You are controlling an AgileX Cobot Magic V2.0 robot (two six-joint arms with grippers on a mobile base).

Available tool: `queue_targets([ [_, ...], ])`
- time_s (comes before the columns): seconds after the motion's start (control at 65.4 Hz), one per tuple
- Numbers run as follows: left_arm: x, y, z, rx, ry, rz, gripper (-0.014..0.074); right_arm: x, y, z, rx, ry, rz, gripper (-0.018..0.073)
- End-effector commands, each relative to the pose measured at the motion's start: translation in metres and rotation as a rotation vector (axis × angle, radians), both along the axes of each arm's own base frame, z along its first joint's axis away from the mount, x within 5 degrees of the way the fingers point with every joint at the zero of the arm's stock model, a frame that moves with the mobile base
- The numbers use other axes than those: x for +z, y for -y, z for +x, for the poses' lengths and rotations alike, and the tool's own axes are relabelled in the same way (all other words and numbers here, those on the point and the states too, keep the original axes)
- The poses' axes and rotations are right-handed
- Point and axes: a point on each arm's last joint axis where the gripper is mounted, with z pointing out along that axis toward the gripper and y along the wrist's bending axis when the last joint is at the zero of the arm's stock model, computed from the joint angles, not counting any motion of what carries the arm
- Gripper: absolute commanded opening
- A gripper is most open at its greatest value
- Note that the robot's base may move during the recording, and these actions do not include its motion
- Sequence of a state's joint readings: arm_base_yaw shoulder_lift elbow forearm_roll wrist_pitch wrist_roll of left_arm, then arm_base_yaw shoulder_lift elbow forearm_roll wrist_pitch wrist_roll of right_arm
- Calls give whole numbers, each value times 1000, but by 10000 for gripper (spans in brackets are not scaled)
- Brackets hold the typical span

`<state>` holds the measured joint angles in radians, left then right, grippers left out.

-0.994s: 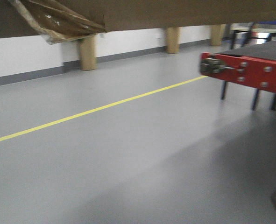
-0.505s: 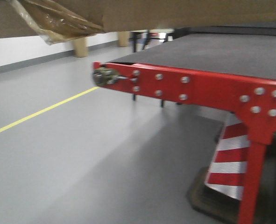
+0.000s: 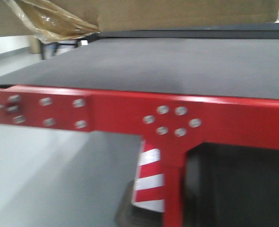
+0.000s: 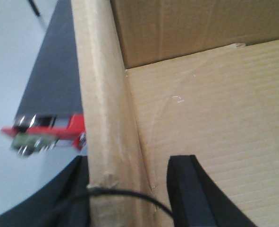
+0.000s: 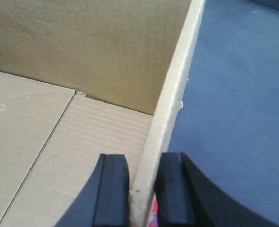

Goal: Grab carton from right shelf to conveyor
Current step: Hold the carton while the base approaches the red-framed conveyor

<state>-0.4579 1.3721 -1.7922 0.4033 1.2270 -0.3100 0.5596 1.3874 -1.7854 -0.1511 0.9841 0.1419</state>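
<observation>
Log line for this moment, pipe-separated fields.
carton: aloft, not yet on conveyor | left gripper: shut on carton wall | right gripper: shut on carton wall

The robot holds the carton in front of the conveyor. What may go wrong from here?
The right fingers pinch only the thin edge of one carton wall; the cardboard may bend or slip out.
The inner of the left fingers seems to stand off its wall, so that side may hold loosely and the carton might tilt.
The tape wad hangs below the carton and might drag on the conveyor.
</observation>
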Motion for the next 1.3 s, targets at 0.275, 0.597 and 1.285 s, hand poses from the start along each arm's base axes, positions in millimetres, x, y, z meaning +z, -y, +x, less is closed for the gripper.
queue_targets([
  [0.275, 8, -4, -3, -9, 59, 60, -17, 9, 2, -3, 14, 70, 12, -58],
  [0.597, 8, -4, -3, -9, 59, 60, -17, 9, 2, -3, 14, 70, 12, -58],
  [1.285, 8, -4, -3, -9, 59, 60, -17, 9, 2, -3, 14, 70, 12, -58],
])
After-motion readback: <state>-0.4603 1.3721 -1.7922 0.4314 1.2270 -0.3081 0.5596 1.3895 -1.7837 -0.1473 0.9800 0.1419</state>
